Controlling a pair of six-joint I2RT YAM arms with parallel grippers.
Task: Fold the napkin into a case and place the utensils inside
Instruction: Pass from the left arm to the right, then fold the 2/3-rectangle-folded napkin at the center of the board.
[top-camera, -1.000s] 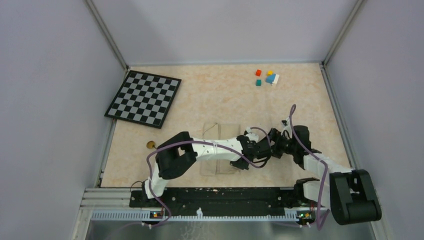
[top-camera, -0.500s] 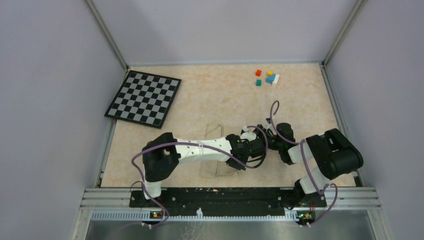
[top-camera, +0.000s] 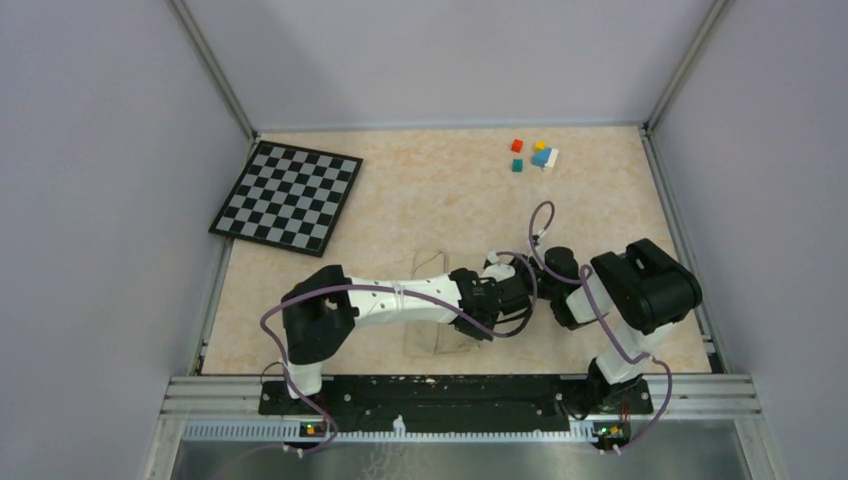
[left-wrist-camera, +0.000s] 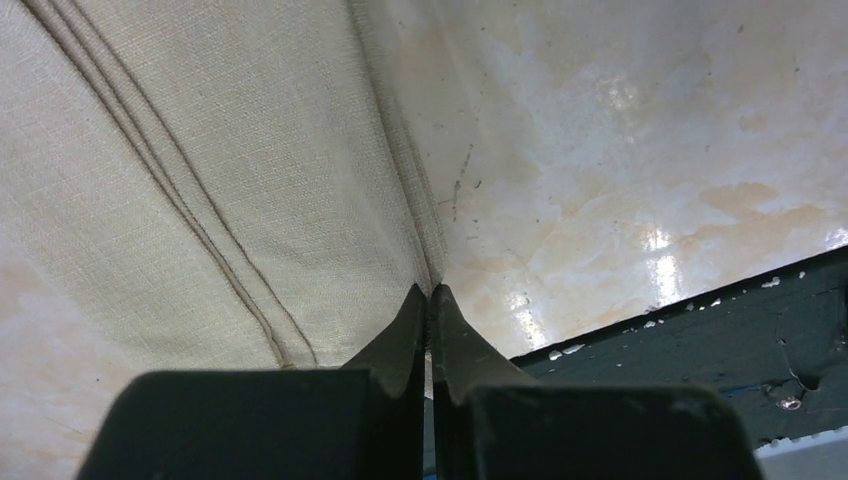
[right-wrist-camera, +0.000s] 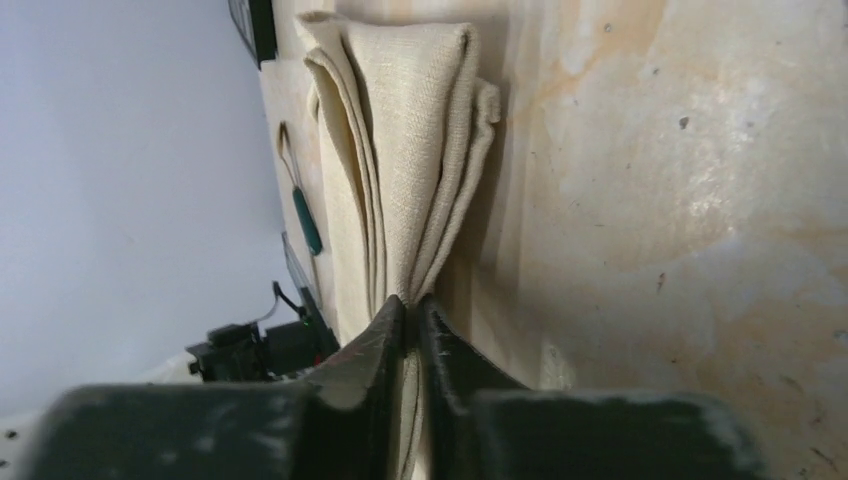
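Observation:
The napkin (top-camera: 427, 266) lies folded into a layered beige strip near the table's front, and my left arm crosses over its middle. In the left wrist view the left gripper (left-wrist-camera: 430, 290) is shut, with the napkin's (left-wrist-camera: 200, 170) hemmed edge running right into its tips. My right gripper (right-wrist-camera: 412, 298) is shut on the stacked layers at the napkin's (right-wrist-camera: 410, 120) end, and cloth shows between its jaws. One utensil with a teal-green handle (right-wrist-camera: 306, 220) lies beside the cloth. From above, the left gripper (top-camera: 495, 300) and the right gripper (top-camera: 524, 288) meet at the napkin's right edge.
A black-and-white checkerboard (top-camera: 288, 196) lies at the back left. Small coloured cubes (top-camera: 535, 156) sit at the back right. The black base rail (top-camera: 440, 392) runs along the near edge, close behind the left fingers (left-wrist-camera: 700, 340). Grey walls enclose the table.
My right arm has folded in toward the napkin and its jaws have closed from wide open onto the cloth's edge. The left arm shifted slightly left and stayed shut.

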